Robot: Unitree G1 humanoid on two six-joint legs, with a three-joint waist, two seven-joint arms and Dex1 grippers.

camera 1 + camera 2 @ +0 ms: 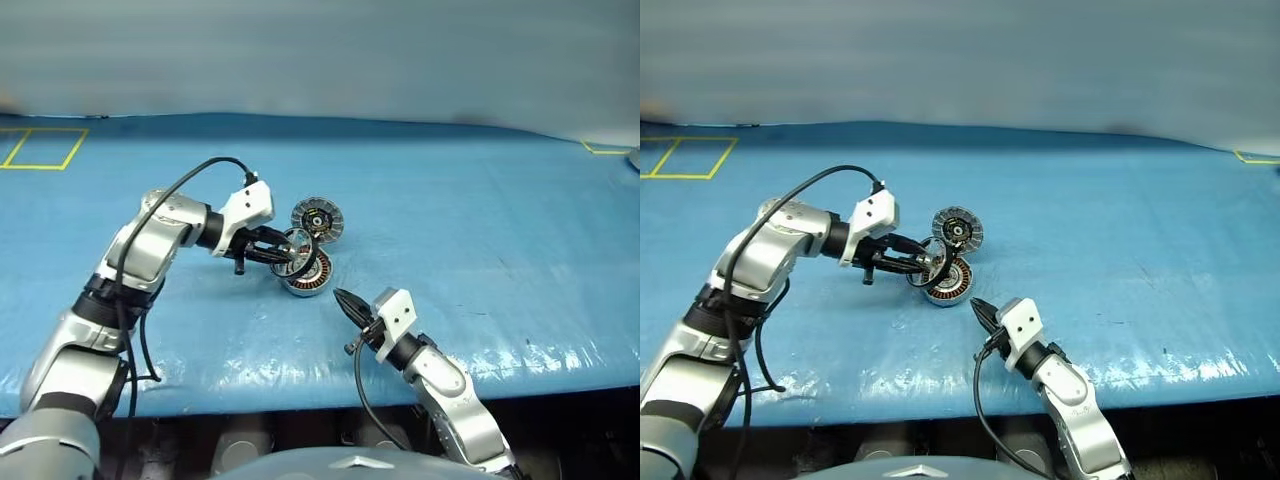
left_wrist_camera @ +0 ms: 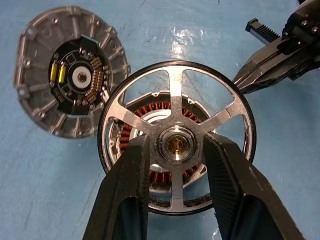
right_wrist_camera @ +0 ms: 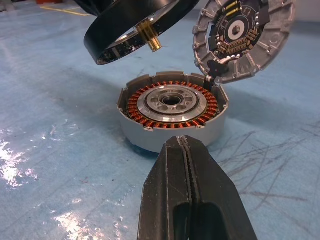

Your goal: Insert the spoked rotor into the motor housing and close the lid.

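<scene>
My left gripper (image 2: 175,150) is clamped on the spoked rotor (image 2: 176,142), one black finger on each side of its silver hub, with the dark rim and silver spokes spread out around my fingers (image 2: 131,185). I hold the rotor tilted in the air just above the motor housing (image 3: 172,112), apart from it, its short brass shaft pointing down toward the housing's silver centre. The housing sits on the blue table cover (image 1: 480,230), its copper-brown winding ring facing up. The lid (image 3: 243,35) stands open, tipped up from the housing's far edge, showing its grey ribbed ring and dark centre. My right gripper (image 3: 187,165) has its fingers pressed together on nothing, hovering level just in front of the housing, near but not touching it.
</scene>
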